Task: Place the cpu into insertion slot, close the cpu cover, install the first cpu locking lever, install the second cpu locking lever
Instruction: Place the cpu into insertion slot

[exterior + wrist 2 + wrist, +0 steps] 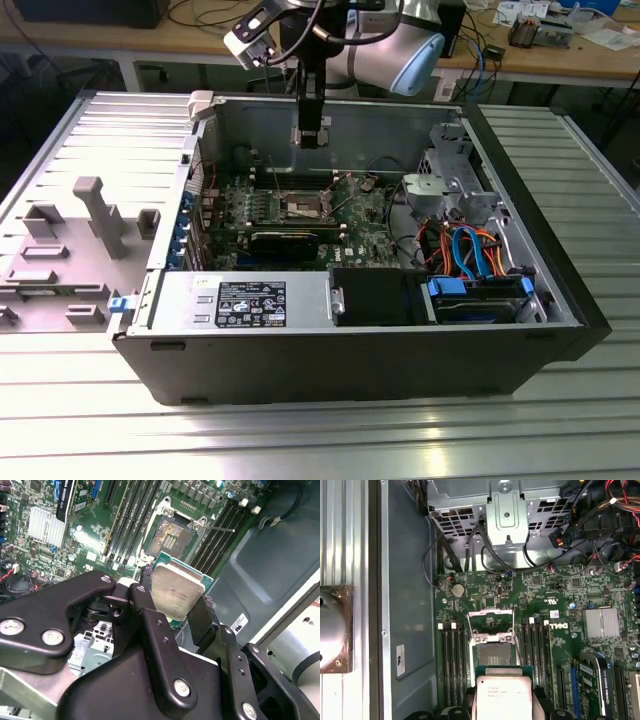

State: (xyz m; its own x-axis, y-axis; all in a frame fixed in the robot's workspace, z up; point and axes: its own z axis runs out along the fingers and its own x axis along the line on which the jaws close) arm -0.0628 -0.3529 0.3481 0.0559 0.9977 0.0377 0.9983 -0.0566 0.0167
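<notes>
Cpu [177, 592] is held in the gripper [175, 600], pinched by two opposite edges between the black fingers [146, 602], with its dull silver top turned to the camera in both wrist views [504, 697]. It is not yet in the insertion slot [172, 536]; it hangs in the air above the green motherboard [540, 595], apart from it.

In the first wrist view the insertion slot [493, 656] lies open just beyond the cpu, with its dark centre uncovered. The cpu cover [491, 613] (a thin silvery frame with a big window) is swung back on the far side of the slot and does not lie over it. Long black memory slots [451, 660] run on both sides of the socket.

In the exterior view the gripper [311, 135] points down inside the open computer case [350, 370], above the slot [300, 208] and near the rear wall of the case. A long black card [285, 240] stands some way off from the socket.
</notes>
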